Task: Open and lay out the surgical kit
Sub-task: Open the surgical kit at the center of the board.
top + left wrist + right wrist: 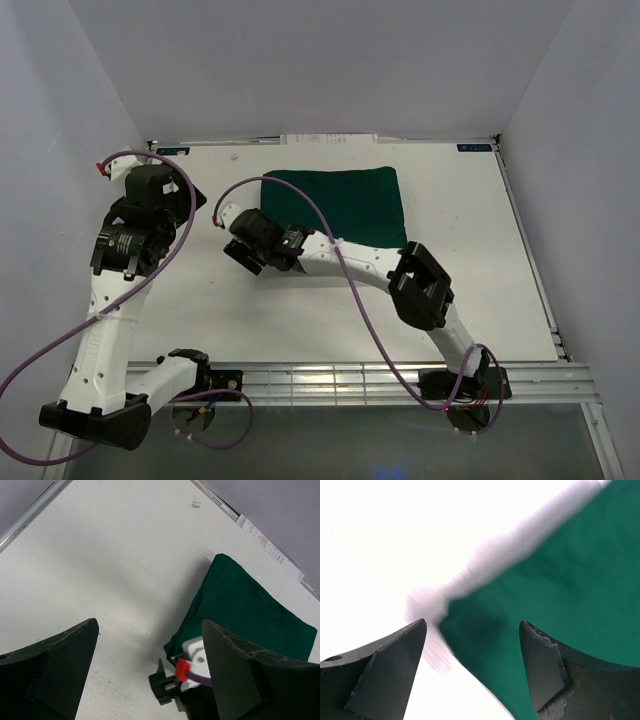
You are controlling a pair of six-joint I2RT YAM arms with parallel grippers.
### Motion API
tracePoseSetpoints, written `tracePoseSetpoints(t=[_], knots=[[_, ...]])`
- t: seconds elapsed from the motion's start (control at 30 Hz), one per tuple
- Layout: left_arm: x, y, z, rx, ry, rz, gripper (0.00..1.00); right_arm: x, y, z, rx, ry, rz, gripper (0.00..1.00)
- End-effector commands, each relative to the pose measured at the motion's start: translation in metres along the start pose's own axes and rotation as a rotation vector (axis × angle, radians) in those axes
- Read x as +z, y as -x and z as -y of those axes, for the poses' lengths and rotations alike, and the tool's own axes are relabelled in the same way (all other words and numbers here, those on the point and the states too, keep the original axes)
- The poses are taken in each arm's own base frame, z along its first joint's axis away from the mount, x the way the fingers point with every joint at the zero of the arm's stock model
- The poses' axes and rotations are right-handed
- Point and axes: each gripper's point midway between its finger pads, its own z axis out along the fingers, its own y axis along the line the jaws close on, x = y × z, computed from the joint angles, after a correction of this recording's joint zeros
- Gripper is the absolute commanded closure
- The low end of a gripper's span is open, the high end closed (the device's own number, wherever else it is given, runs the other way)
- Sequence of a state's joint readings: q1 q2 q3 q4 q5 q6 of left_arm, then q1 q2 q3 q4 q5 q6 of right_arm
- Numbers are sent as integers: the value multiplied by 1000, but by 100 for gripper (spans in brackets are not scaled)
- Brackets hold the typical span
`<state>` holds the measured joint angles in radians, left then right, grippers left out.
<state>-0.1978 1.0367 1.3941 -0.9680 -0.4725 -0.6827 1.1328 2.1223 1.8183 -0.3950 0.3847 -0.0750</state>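
I have my right arm (360, 265) stretched low and leftward across the counter (470, 250), jaws spread wide over the near-left corner of the folded green cloth (340, 200), which lies near the middle of the far edge. My left arm (110, 300) is folded up by the left edge, jaws released and holding nothing.

Robot lab cell: white table (500, 230) (plain walls (300, 60) all around).

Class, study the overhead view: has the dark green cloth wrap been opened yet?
No: the dark green cloth wrap lies as a closed folded rectangle on the white table, no tray or instruments showing.
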Motion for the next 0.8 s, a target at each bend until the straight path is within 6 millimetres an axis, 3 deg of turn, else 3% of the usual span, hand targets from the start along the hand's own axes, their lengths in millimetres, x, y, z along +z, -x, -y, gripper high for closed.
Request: tracePoseSetpoints(t=[0.0,0.13,0.37,0.77], knots=[[-10,11,-6,-27,14,35,5,-4,39,-4,-72,-56,84,21],[-9,8,-6,-24,7,27,5,6,40,-18,-104,-54,82,25],[-5,2,0,-8,-18,7,5,16,33,-16,-129,-103,62,39],[2,-7,4,9,-38,-17,5,20,15,-6,-169,-168,10,42]])
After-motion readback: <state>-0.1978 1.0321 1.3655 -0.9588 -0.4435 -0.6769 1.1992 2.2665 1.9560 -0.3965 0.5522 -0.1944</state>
